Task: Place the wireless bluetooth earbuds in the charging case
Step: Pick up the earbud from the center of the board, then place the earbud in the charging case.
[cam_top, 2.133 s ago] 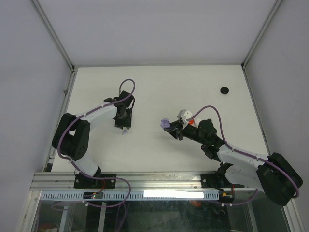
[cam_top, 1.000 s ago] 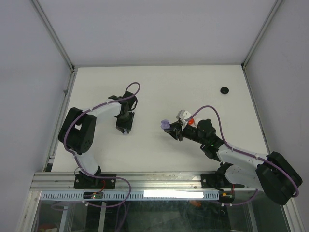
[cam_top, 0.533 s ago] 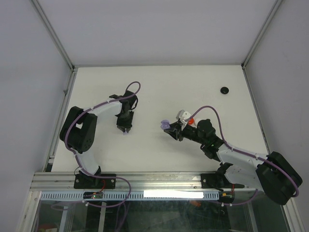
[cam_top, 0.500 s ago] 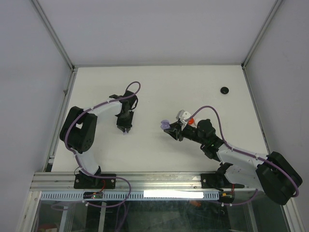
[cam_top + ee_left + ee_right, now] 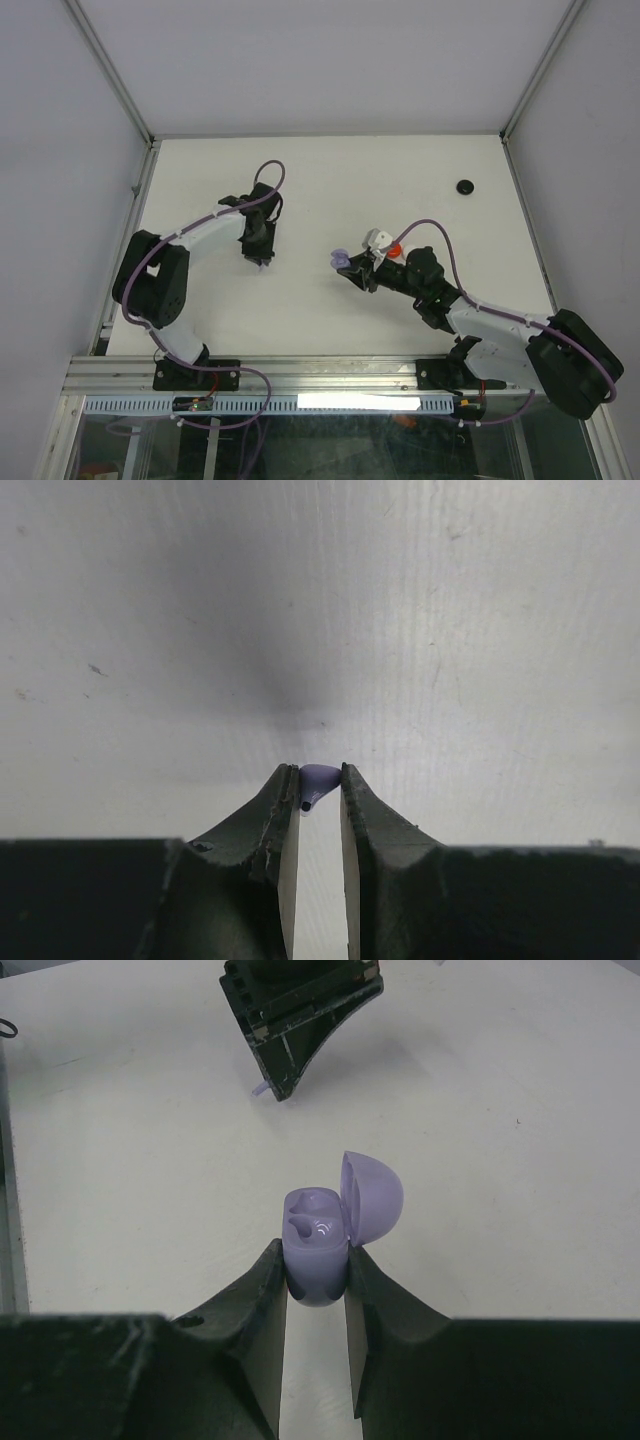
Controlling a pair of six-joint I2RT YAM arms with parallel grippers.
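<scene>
My left gripper is shut on a tiny lavender earbud, pinched at the very fingertips just above the white table; in the top view it is left of centre. My right gripper is shut on the lavender charging case, which it holds upright with its lid open to the right; the top view shows the case at mid-table. The left gripper is to the left of the case, well apart from it. A round black disc lies far right.
A small white piece and a red piece lie close beside my right gripper's far side; they are too small to make out further. The table is walled on three sides, with a metal rail along the near edge.
The left arm moved only slightly, and its gripper closed on the lavender earbud. The right arm and case stayed put.
</scene>
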